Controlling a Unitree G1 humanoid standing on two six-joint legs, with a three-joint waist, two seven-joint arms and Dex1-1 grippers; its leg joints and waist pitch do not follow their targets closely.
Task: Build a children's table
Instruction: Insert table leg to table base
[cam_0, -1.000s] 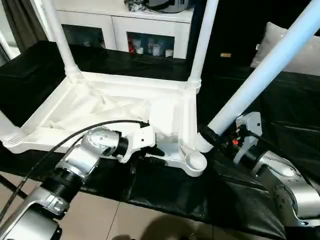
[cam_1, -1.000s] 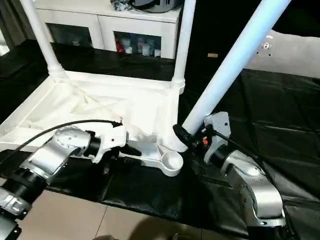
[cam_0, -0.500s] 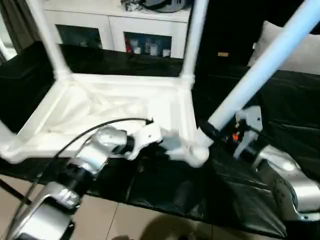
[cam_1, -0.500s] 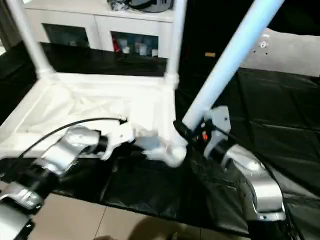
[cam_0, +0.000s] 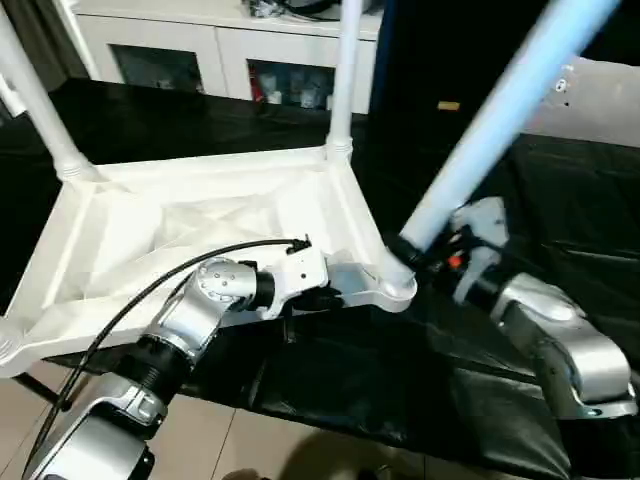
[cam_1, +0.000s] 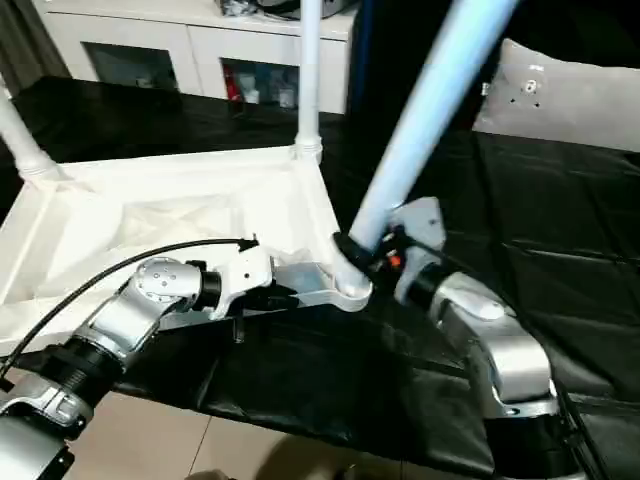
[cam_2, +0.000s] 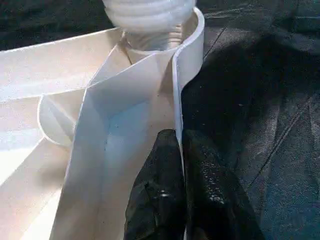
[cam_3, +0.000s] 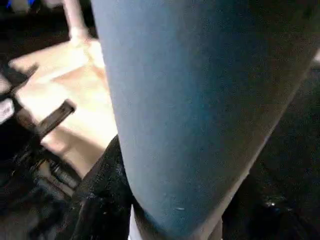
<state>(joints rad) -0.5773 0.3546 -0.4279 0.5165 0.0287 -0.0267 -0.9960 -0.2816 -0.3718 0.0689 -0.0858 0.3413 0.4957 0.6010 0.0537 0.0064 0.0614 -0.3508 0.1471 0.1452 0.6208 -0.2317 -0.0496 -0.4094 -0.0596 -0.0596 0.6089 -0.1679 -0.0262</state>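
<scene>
Even indoor light; the white table (cam_0: 200, 215) glares against dark cloth (cam_0: 420, 380), and the close leg (cam_3: 200, 100) is blurred.

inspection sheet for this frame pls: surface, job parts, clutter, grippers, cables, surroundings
Surface: black sheet covering the work area, creased.
Job's things: table top upside down, ribbed underside up; two far legs standing in their sockets; fourth leg tilted, its threaded end at the near corner socket, not upright.
Clutter: nothing seen.
Grippers: left gripper shut on the table top's rim by that socket; right gripper clamped around the fourth leg's lower end.
Cables: black cable arching over the left forearm.
Surroundings: white cabinet behind, grey pillow at far right, tiled floor in front.
</scene>
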